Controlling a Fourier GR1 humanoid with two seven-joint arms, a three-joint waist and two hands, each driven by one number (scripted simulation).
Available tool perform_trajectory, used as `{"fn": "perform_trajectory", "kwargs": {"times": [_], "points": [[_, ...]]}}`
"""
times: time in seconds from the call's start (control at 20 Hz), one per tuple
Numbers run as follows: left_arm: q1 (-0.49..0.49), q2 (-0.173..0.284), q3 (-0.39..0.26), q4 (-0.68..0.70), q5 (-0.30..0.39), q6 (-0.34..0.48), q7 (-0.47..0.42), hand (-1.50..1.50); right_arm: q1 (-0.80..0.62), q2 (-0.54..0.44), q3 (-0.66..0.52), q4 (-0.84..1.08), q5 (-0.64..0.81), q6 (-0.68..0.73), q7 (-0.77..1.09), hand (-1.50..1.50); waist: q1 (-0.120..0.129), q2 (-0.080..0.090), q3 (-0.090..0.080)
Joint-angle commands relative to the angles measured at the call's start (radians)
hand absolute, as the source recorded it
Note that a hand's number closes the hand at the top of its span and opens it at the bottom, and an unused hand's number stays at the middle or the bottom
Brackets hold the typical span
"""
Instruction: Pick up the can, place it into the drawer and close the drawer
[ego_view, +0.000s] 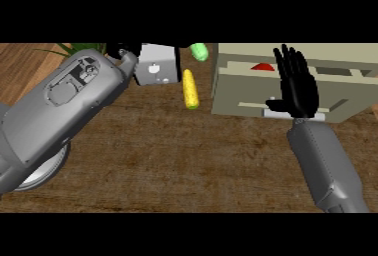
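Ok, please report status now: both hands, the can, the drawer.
Right hand open, fingers straight, against drawer unit front. Left hand top left, fingers unclear. Can inside the open drawer. Corn cob lies beside the unit.

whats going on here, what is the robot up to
The robot's right hand is held flat, fingers straight, against the front of the beige drawer unit at the counter's right. Its left hand is up at the far edge by a grey box, mostly hidden behind the forearm. A yellow corn cob lies on the wooden counter between them. The red top of the can is visible inside the open drawer.
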Motion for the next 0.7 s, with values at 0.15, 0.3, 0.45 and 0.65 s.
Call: {"fn": "perform_trajectory", "kwargs": {"times": [0.15, 0.3, 0.45, 0.65], "points": [[0.098, 0.065, 0.007, -0.113, -0.026, 0.000, 0.019, -1.50, -0.216, -0.011, -0.071, 0.276, -0.002, -0.045, 0.018, -1.50, 0.008, 0.024, 0.019], [0.164, 0.036, -0.022, -0.174, -0.041, 0.024, 0.014, -1.50, -0.269, -0.005, -0.090, 0.360, -0.002, -0.108, 0.005, -1.50, 0.026, 0.030, 0.020], [0.200, 0.083, 0.001, -0.228, -0.038, 0.004, 0.033, -1.50, -0.325, 0.005, -0.092, 0.443, 0.025, -0.146, 0.030, -1.50, 0.019, 0.028, 0.019], [0.214, 0.089, 0.010, -0.235, -0.056, -0.012, 0.004, -1.50, -0.429, -0.035, -0.115, 0.493, 0.011, -0.113, 0.031, -1.50, 0.026, 0.037, 0.019]]}}
